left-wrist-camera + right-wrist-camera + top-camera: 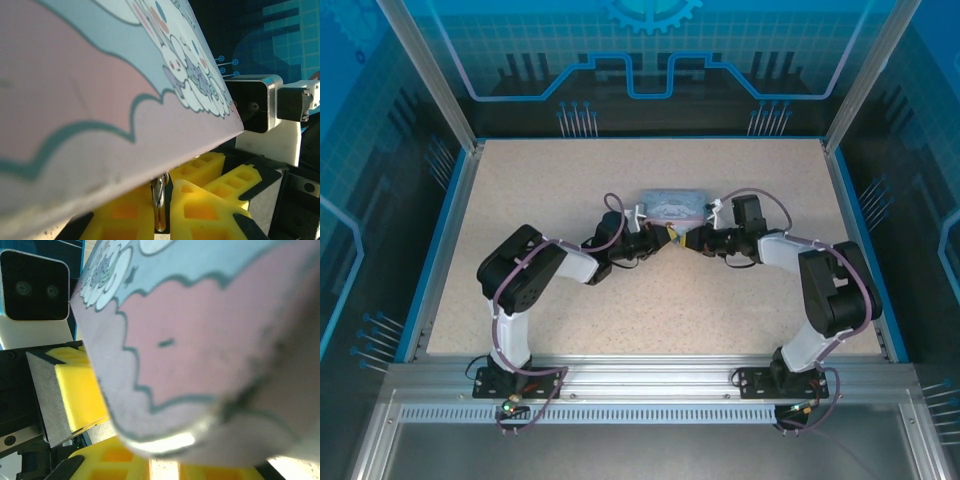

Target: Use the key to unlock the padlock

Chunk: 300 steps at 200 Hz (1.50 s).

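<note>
Insertion seems in hand: the left tool (pixel 665 237) clamps a thin metal piece (pixel 159 200). The right tool's (pixel 688 241) grip cannot be told. Next comes precise alignment.

Left end effector (pixel 664 238), right end effector (pixel 689 241): tips close together, beside blue tin (pixel 670 205).

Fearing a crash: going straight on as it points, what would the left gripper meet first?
Probably the right gripper, nearly tip to tip with the left gripper, near the pale blue rectangular tin; the gap's depth is unclear.
</note>
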Tool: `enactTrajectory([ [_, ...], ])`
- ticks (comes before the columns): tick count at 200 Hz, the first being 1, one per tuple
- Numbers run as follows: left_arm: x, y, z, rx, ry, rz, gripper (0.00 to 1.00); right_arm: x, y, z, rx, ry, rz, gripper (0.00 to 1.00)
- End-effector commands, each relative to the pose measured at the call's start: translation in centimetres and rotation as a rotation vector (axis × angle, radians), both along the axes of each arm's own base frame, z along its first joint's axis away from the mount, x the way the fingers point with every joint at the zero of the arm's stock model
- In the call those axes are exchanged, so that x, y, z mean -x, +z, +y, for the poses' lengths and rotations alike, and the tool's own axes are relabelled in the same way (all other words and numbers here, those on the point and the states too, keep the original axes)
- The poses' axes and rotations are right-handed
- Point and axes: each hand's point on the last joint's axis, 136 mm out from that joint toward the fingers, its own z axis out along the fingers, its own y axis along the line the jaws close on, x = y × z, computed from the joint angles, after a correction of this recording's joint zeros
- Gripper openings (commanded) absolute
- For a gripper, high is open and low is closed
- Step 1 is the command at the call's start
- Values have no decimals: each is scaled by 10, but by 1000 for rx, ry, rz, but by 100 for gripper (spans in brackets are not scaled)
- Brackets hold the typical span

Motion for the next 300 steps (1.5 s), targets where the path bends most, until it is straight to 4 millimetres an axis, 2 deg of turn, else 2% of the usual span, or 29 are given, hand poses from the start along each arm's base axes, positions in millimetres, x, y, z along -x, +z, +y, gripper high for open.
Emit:
enactTrajectory([
  [1,13,5,-5,-2,-31,30,0,5,17,4,-15,52,-118,30],
  [28,13,12,-4,-9,-32,10,0,9,23,-3,-44,25,-169,42],
  [37,13,15,-4,-6,-35,1,0,7,30,-6,-71,7,-199,44],
  [89,12,25,-5,27,-29,-12,0,21,47,-17,-110,-56,-238,48],
  [98,12,25,-4,23,-28,-3,0,25,44,-19,-43,-59,-281,48],
  [121,12,21,-4,11,-26,25,0,38,28,-31,283,-53,-416,48],
  [147,13,20,-3,0,-27,37,0,42,28,-38,464,-67,-583,46],
  [181,13,23,-3,-2,-30,42,0,46,17,-32,642,-20,-717,41],
  [245,16,26,-1,-15,-36,51,0,31,2,0,730,69,-777,31],
  [300,16,27,-1,-14,-42,55,0,17,0,9,778,111,-810,28],
])
